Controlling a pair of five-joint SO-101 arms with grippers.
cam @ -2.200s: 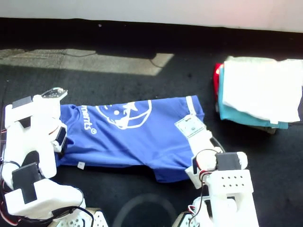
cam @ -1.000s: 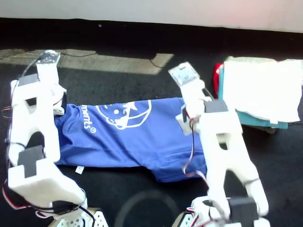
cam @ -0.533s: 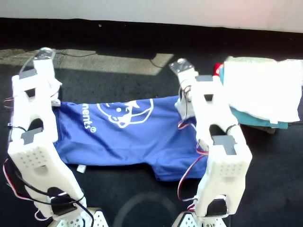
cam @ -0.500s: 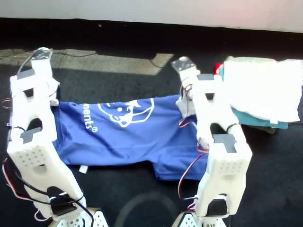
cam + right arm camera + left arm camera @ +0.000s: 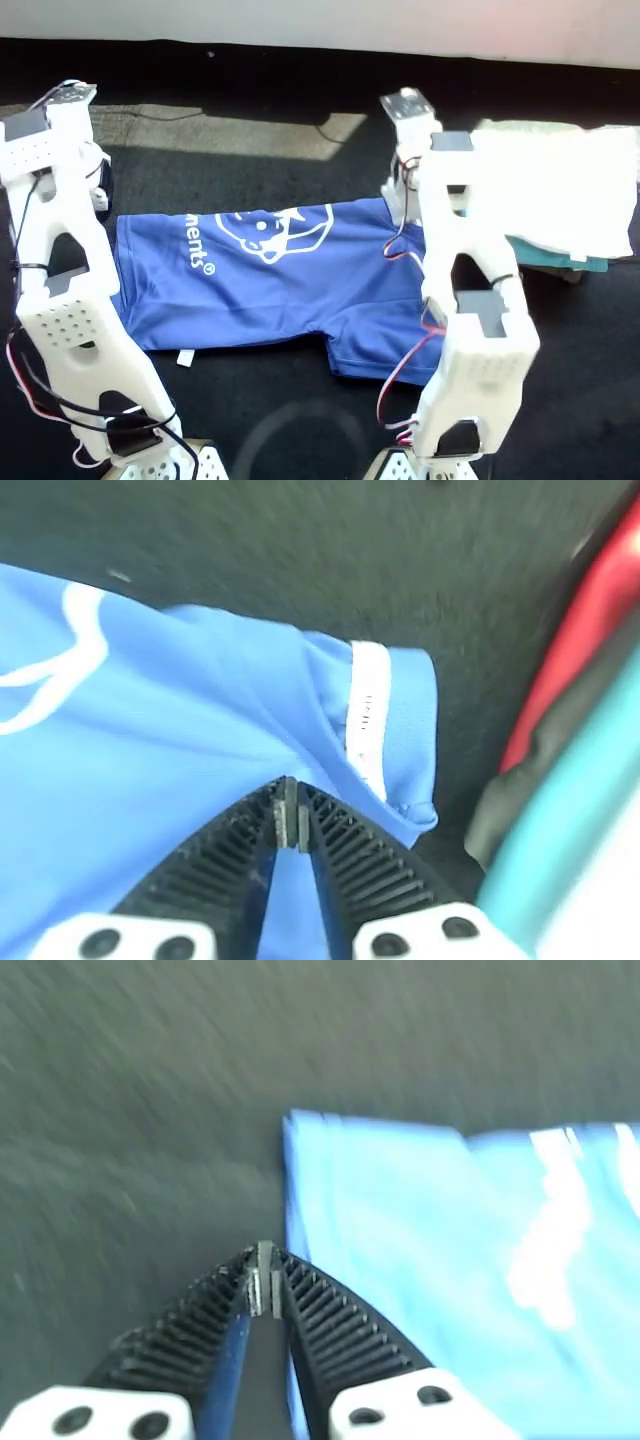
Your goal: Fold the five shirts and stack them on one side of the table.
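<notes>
The blue shirt [image 5: 270, 280] is lying flat across the middle of the worktop [image 5: 250, 165], leaving a bare dark strip open along the far edge. The left arm [image 5: 65, 280] and the right arm [image 5: 470, 230] are standing over the shirt's two ends, walling in both sides. The stack of folded shirts [image 5: 550, 190] is crowding just beside the right arm. Bare surface is lying open between the arm bases.

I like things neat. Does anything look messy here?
Yes. The blue shirt has one sleeve poking out from its near edge, and the white shirt atop the stack hangs crookedly over the teal shirt below.
</notes>
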